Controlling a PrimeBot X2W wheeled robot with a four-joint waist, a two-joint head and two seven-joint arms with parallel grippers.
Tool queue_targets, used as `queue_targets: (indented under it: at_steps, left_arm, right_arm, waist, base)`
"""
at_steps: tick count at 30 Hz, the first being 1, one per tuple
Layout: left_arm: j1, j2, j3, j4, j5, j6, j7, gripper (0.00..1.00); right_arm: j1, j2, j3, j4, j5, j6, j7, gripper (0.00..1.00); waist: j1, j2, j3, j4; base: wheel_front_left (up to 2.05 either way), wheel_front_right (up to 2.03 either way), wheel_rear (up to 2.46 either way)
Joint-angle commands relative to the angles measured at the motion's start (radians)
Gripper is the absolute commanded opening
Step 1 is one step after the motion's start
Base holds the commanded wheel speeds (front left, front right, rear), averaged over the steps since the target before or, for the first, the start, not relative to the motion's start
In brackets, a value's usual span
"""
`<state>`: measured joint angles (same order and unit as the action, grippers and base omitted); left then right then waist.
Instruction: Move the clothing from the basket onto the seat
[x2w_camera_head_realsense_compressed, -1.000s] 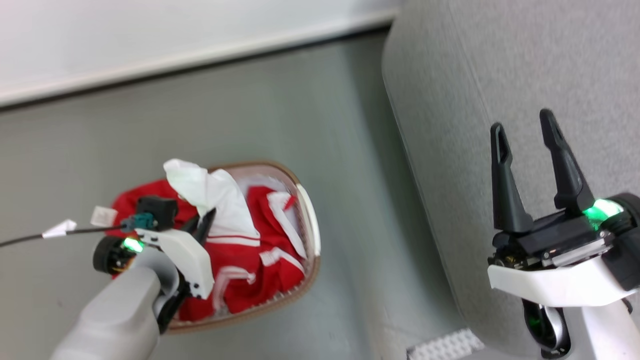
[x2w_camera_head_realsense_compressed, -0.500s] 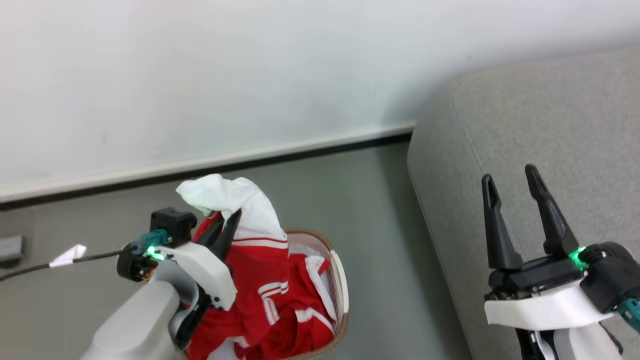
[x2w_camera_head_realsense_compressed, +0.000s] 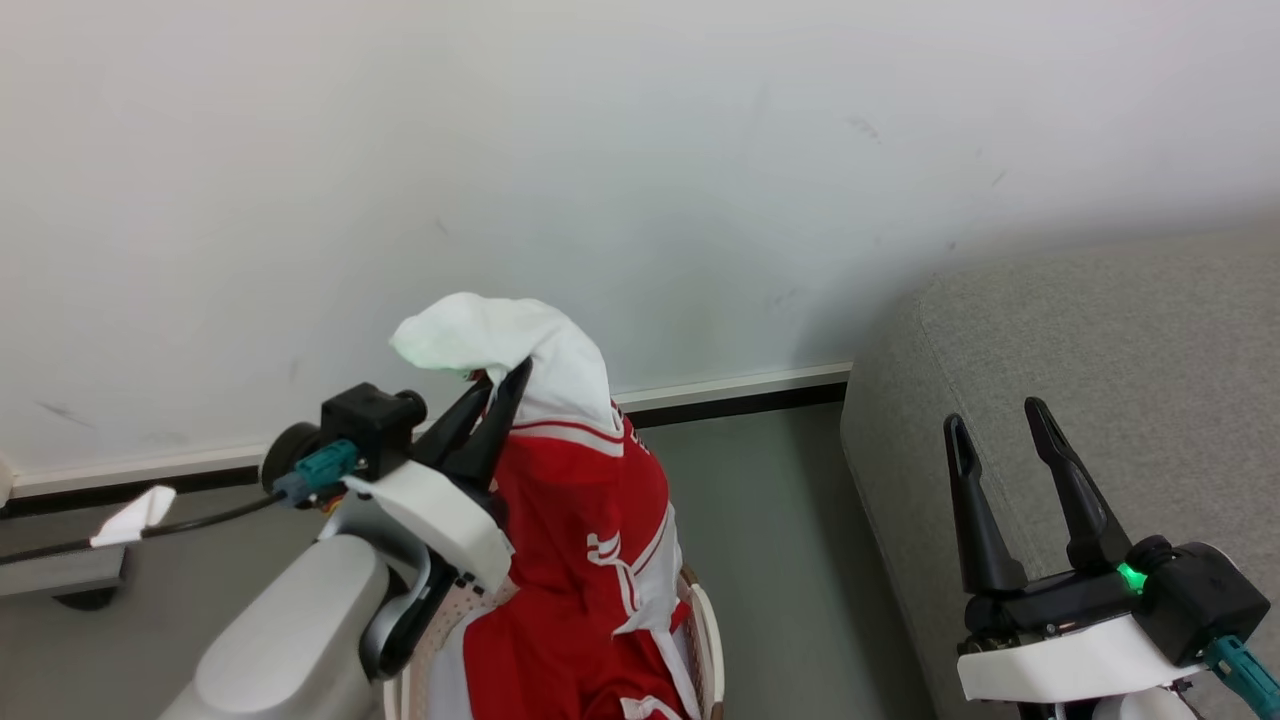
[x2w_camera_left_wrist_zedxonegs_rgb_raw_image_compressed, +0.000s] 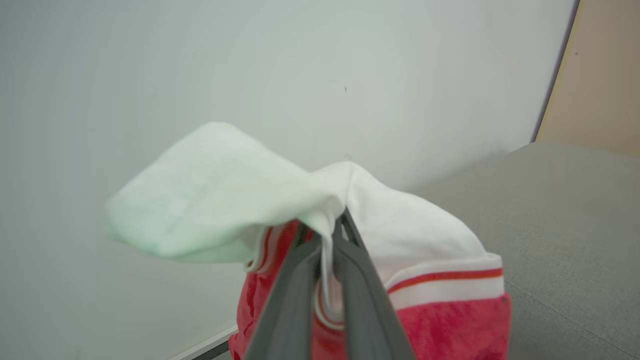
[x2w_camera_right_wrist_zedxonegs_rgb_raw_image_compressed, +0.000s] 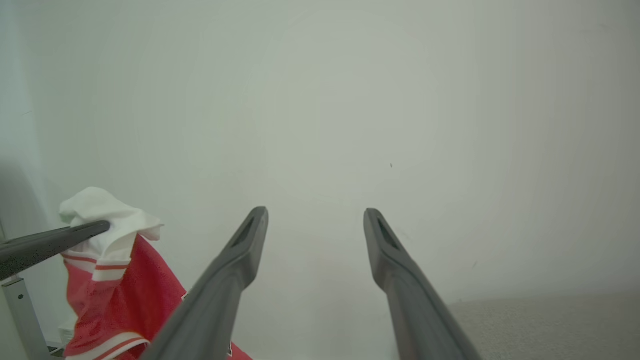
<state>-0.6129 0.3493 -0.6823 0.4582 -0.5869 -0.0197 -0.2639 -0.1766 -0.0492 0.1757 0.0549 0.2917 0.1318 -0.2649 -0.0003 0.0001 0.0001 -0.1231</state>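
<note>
My left gripper (x2w_camera_head_realsense_compressed: 505, 385) is shut on the white sleeve of a red garment, the clothing (x2w_camera_head_realsense_compressed: 590, 520), and holds it up in front of the wall; the rest of it hangs down into the basket (x2w_camera_head_realsense_compressed: 706, 625), whose rim shows at the bottom edge. In the left wrist view the fingers (x2w_camera_left_wrist_zedxonegs_rgb_raw_image_compressed: 360, 300) pinch the white cloth of the clothing (x2w_camera_left_wrist_zedxonegs_rgb_raw_image_compressed: 450, 320) between them. My right gripper (x2w_camera_head_realsense_compressed: 997, 415) stands open and empty over the grey seat (x2w_camera_head_realsense_compressed: 1100, 340) at the right. In the right wrist view the right gripper (x2w_camera_right_wrist_zedxonegs_rgb_raw_image_compressed: 315, 217) faces the wall, with the clothing (x2w_camera_right_wrist_zedxonegs_rgb_raw_image_compressed: 120, 285) at the left.
A white wall (x2w_camera_head_realsense_compressed: 640, 150) with a dark skirting strip (x2w_camera_head_realsense_compressed: 740, 400) stands close behind. Grey floor (x2w_camera_head_realsense_compressed: 770, 540) lies between basket and seat. A black cable (x2w_camera_head_realsense_compressed: 190, 520) with a white tag trails from my left wrist. A beige panel (x2w_camera_left_wrist_zedxonegs_rgb_raw_image_compressed: 595, 75) borders the wall beyond the seat.
The left gripper has lifted the garment well up out of the basket, so it now hangs stretched. The head view has tilted up, showing more wall and less floor. The right gripper stays open.
</note>
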Motion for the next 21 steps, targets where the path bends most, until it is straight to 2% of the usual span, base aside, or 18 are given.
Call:
queue_targets:
  at_steps: [1,11,21]
  left_arm:
    - [-0.014,0.009,0.004,-0.023,0.01,0.01,0.002,0.0]
    - [-0.033,0.039,0.009,-0.165,0.017,0.05,0.056,0.0]
    - [-0.031,0.055,0.013,-0.218,0.005,0.067,0.076,0.0]
  right_arm:
    - [0.019,-0.002,-0.001,0.001,0.004,-0.002,0.001,1.0]
    - [0.038,-0.002,0.02,0.01,0.019,-0.002,0.001,1.0]
    - [0.017,-0.002,0.085,0.034,0.028,-0.002,0.001,1.0]
  waist:
    - [0.0003,-0.0001,-0.005,0.003]
    - [0.0003,-0.0001,-0.008,0.009]
    - [0.0003,-0.0001,-0.007,0.015]
  base:
    - [0.0,0.0,0.0]
    - [0.0,0.0,0.0]
    - [0.0,0.0,0.0]
